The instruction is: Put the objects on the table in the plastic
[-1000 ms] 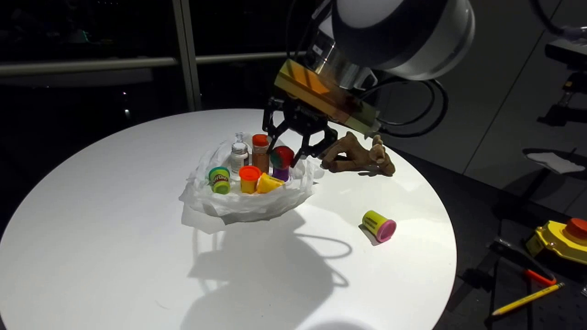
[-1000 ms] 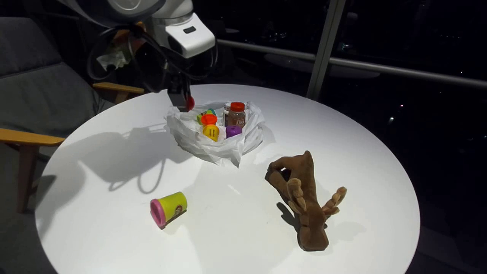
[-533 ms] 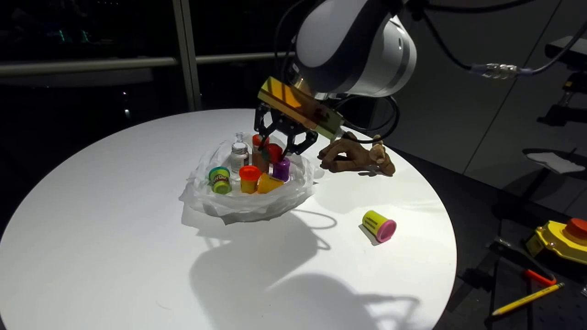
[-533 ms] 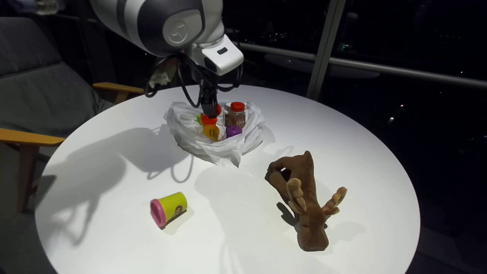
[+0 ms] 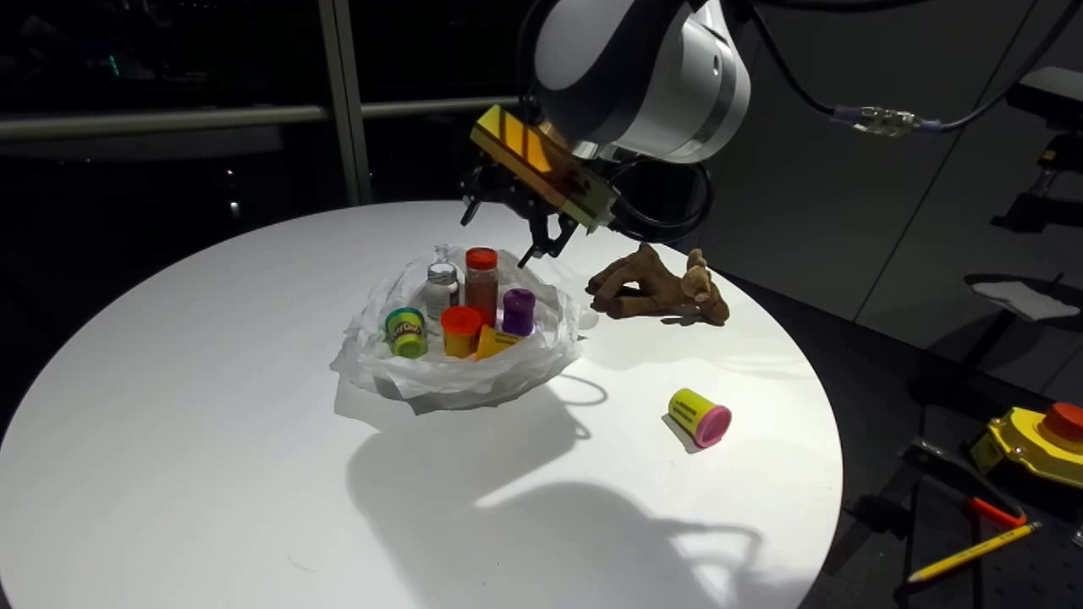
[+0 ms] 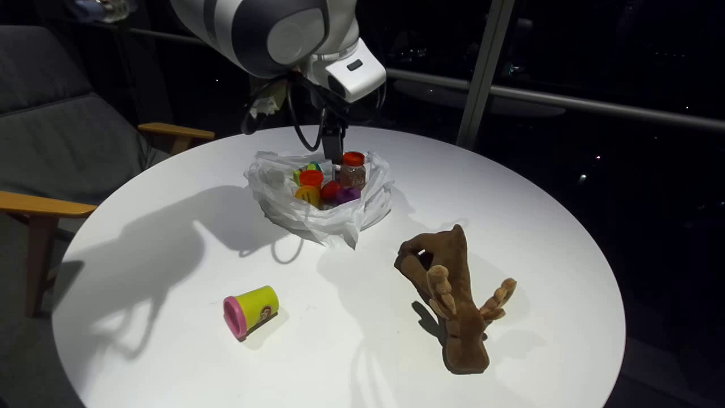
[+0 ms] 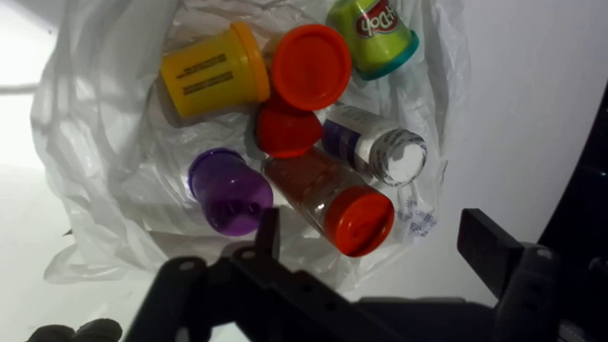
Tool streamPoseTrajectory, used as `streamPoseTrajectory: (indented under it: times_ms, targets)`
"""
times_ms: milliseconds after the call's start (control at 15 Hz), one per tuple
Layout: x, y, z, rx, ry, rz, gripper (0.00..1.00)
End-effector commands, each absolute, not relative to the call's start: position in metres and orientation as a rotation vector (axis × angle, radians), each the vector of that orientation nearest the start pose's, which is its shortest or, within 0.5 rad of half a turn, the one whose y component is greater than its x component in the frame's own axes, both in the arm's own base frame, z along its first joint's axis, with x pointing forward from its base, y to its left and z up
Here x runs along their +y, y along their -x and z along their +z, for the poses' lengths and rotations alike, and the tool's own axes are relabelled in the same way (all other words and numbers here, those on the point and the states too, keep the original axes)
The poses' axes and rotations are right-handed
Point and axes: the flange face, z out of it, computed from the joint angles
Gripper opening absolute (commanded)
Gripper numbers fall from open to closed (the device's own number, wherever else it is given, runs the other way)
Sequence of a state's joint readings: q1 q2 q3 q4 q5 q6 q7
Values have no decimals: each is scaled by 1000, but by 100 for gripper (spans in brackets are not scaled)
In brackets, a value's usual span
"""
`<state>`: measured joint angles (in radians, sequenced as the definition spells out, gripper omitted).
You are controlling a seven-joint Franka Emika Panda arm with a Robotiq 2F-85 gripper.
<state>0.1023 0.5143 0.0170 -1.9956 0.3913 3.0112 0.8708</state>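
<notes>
A white plastic bag (image 5: 457,387) lies spread open on the round table. In the wrist view it holds a red ball-like toy (image 7: 287,133), a purple object (image 7: 232,194), a red-lidded jar (image 7: 361,221), a white bottle (image 7: 354,137), and yellow, red-lidded and green tubs. The red toy also shows in an exterior view (image 6: 330,191). My gripper (image 5: 493,243) is open and empty above the bag, its fingers wide apart. Outside the bag, a yellow tub with a pink lid (image 6: 252,310) lies on its side. A brown plush moose (image 6: 464,317) lies beside it.
The moose (image 5: 664,288) is close to the bag's edge. The red-lidded jar (image 5: 481,286) stands tall inside the bag. A grey chair (image 6: 62,130) with wooden arms stands by the table. A yellow box with a red button (image 5: 1036,444) is off the table.
My gripper carried the red toy over the bag, opened and let it go. The toy now lies among the other things in the bag, and the gripper has moved sideways.
</notes>
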Motion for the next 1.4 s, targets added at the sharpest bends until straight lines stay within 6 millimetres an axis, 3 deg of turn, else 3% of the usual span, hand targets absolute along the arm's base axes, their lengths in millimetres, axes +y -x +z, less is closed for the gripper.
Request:
streamPoseTrajectory:
  times_ms: [0,200,333,733,867,1067,1333]
  targets:
    - [48,-611,289,1404,2291,-516,100]
    - [54,-571,300,1288,2394,-359,100]
    - [47,-535,301,1215,2495,-212,100]
    - [3,-448,282,1076,2817,79,100]
    - [3,-434,270,937,2922,58,100]
    - [21,-422,249,718,3010,26,100]
    - [43,-424,231,544,3038,-47,100]
